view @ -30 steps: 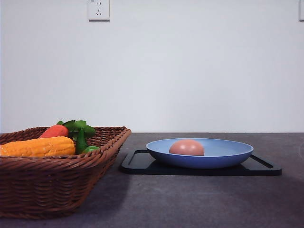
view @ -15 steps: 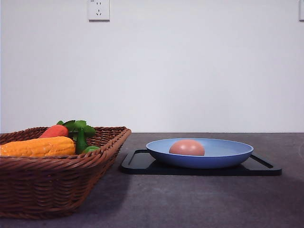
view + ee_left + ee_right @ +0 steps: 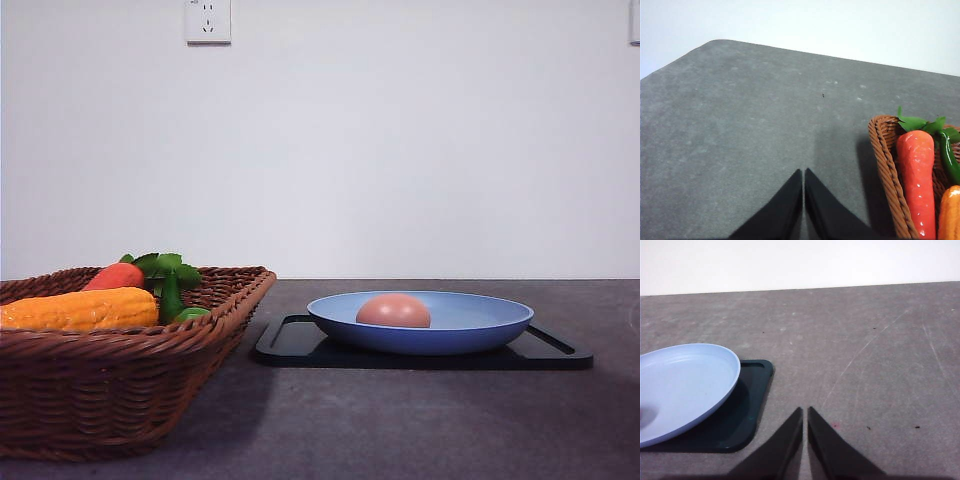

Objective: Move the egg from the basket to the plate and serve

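A carrot point(image 3: 916, 182) and corn cob point(image 3: 80, 309) are lying in the basket point(image 3: 888, 175) beside the closed left claw point(image 3: 803, 172). The smooth brownish-pink egg point(image 3: 393, 311) is resting in the blue plate point(image 3: 685, 385) on a black tray point(image 3: 742, 420), beside the closed right claw point(image 3: 805, 411).

Left hand point(image 3: 803, 172): two dark fingers point(image 3: 782, 210) pressed together along a thin seam, tips meeting at a point, nothing between them; it hangs above the table point(image 3: 740, 130) and grips nothing. Right hand point(image 3: 804, 411): same pose, dark fingers point(image 3: 830, 450) closed tip to tip with only a hairline gap, empty, held above the bare table surface. Both wrists pitched forward and down, so the fingers point out across the table.
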`<state>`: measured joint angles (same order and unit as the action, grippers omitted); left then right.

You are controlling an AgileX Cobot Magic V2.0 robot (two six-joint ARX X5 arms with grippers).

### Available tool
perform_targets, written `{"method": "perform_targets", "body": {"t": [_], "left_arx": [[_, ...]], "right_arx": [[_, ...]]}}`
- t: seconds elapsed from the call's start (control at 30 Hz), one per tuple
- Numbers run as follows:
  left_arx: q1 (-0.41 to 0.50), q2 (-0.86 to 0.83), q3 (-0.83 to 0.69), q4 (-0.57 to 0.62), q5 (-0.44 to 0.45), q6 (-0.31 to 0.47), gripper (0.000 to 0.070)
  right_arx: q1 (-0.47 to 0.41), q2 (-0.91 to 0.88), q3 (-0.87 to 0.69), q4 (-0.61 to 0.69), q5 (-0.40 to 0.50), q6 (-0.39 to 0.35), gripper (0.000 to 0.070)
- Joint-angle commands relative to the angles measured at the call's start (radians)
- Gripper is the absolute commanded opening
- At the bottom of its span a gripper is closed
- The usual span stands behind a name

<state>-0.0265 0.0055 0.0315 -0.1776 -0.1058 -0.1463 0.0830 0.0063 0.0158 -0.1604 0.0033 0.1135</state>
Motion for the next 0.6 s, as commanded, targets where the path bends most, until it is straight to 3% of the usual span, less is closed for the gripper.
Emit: {"method": "perform_targets", "body": {"t": [0.0, 0.57], "left_arx": [[0.002, -0.002, -0.023, -0.016, 0.001, -0.004, 0.0], [0.002, -0.002, -0.023, -0.016, 0.001, -0.004, 0.0]], "right_arx": [[0.0, -0.003, -0.005, 0.011, 0.004, 0.016, 0.0], [0.0, -0.003, -0.005, 0.011, 0.004, 0.016, 0.0]]}}
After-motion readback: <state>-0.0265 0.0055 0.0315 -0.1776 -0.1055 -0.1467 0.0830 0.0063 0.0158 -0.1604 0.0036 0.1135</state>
